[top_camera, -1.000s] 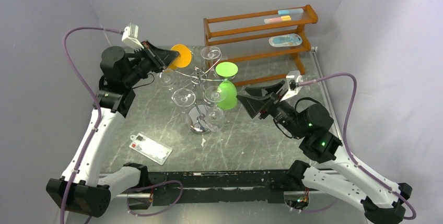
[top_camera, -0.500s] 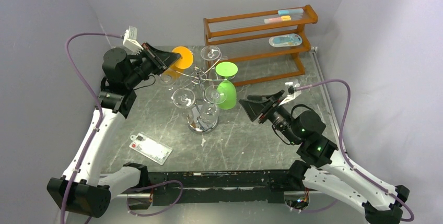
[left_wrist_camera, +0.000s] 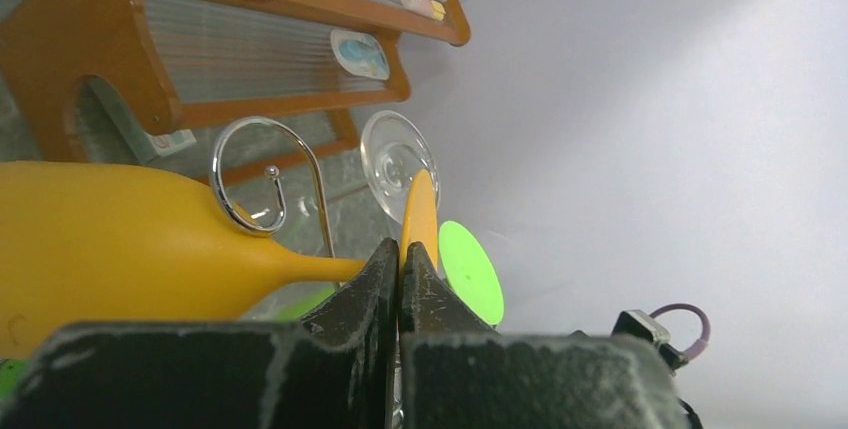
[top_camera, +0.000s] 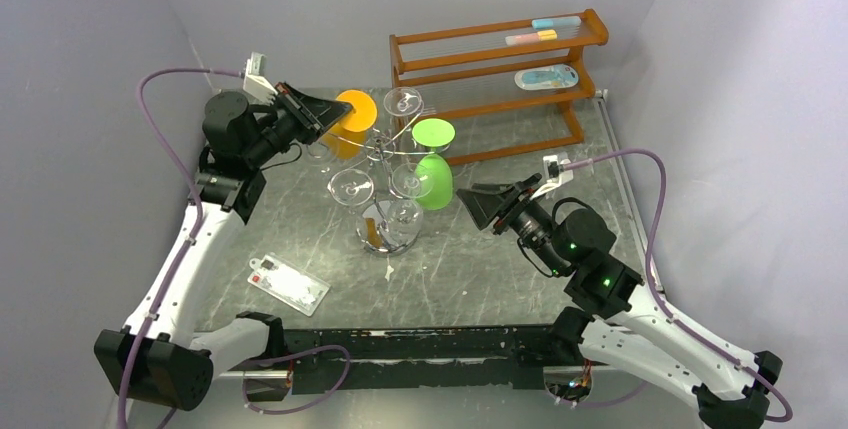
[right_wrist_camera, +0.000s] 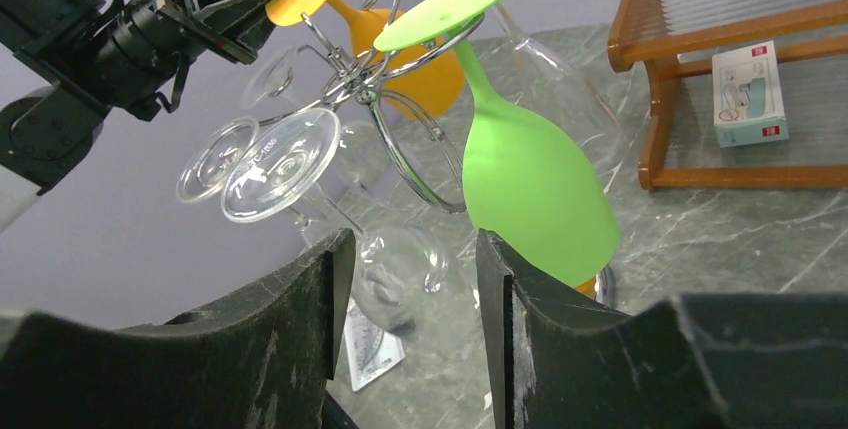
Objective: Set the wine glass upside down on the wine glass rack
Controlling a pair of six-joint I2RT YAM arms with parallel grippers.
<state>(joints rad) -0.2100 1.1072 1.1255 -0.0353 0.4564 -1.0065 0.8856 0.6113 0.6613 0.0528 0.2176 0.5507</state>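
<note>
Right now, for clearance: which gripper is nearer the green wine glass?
Right. The right gripper is beside the green wine glass; the left gripper, across the rack, holds the orange glass.

My left arm is raised, forearm angled inward, its tool pinched tight on the orange wine glass at its foot. My right arm stretches inward, its tool level, jaws parted.
</note>
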